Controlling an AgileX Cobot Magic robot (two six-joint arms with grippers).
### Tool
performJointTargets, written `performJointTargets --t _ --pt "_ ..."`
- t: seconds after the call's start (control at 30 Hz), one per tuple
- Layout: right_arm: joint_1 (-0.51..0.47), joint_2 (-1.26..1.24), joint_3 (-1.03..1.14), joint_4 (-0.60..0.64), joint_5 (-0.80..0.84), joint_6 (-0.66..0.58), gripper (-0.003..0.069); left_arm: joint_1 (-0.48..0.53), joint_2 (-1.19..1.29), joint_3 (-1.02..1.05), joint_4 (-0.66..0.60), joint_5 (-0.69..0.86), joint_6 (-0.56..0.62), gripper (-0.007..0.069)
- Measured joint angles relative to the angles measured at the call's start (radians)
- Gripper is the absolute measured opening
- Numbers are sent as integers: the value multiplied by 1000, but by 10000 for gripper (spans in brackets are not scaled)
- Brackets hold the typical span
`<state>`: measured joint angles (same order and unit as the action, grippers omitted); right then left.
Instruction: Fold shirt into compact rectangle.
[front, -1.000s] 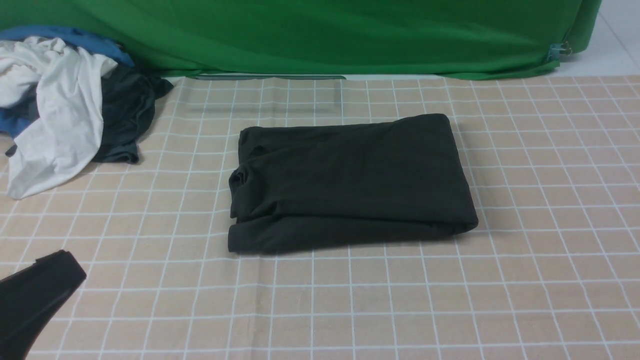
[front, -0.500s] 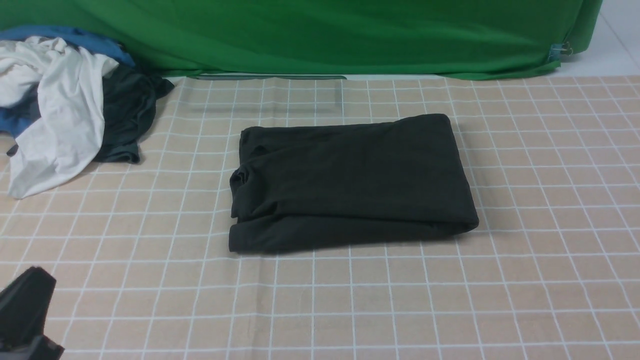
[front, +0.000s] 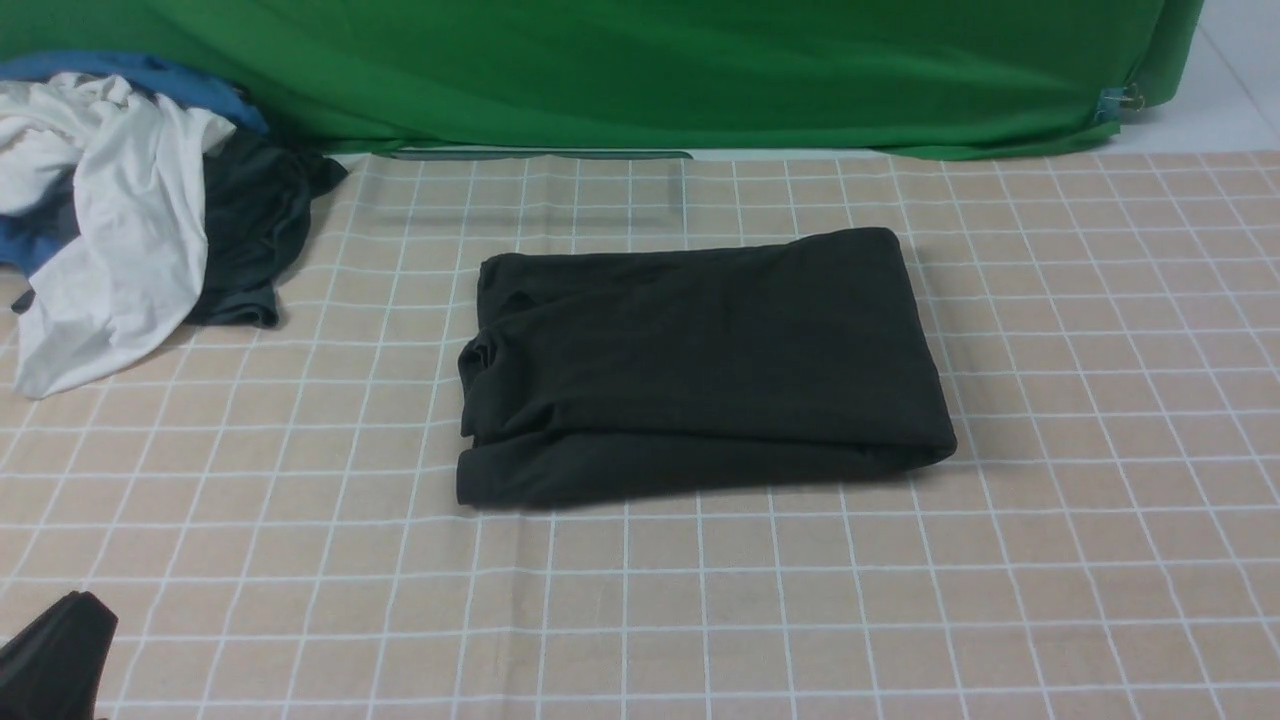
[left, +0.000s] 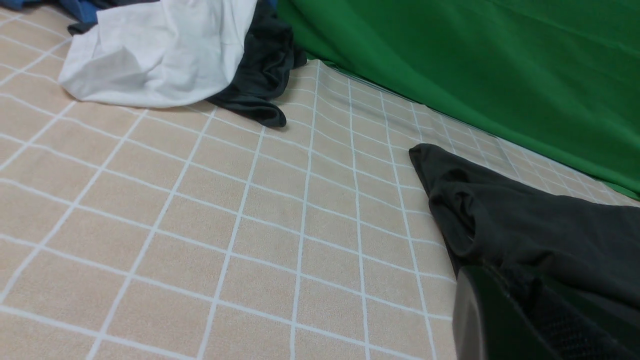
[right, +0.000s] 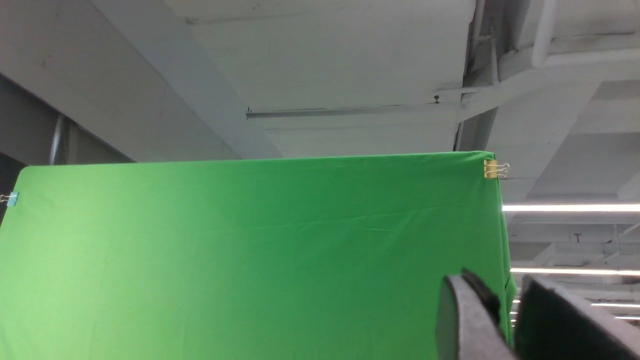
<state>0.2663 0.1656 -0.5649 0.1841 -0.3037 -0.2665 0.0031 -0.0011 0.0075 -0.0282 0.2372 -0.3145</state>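
The black shirt (front: 700, 365) lies folded into a rough rectangle in the middle of the checked tablecloth (front: 1100, 420), with a bunched fold at its left end; its print is hidden. The left wrist view shows that bunched end of the shirt (left: 540, 225) close by. My left gripper (front: 55, 655) shows only as a black tip in the front view's lower left corner, well clear of the shirt, and both of its fingers (left: 495, 325) show, closed together, in its wrist view. My right gripper (right: 505, 300) is outside the front view, points up at the ceiling, and is part open and holds nothing.
A pile of clothes sits at the far left: a white garment (front: 110, 230), a dark grey garment (front: 250, 230) and blue cloth (front: 150, 75). A green backdrop (front: 650, 70) hangs along the table's far edge.
My left gripper has drawn back toward the lower left corner of the front view and now barely shows. The shirt has not moved.
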Motion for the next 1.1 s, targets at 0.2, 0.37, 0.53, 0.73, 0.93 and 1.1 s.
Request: performJointTargets --t 0.2,0.37,0.53,0.73,0.93,1.1 --pt "0 0 0 0 3 0 211 0 0 0 2 2 0 13" --pt "0 0 0 0 3 0 217 0 0 0 2 2 0 13" --pt "0 0 0 0 18 -22 217 0 0 0 2 2 0 13" --pt "-29 -8 42 0 289 -154 223 0 0 0 2 2 0 13" --pt "-185 -7 280 0 406 -179 235 0 0 0 2 2 0 13" --pt "-294 -6 542 -1 408 -149 237 0 0 0 2 2 0 13"
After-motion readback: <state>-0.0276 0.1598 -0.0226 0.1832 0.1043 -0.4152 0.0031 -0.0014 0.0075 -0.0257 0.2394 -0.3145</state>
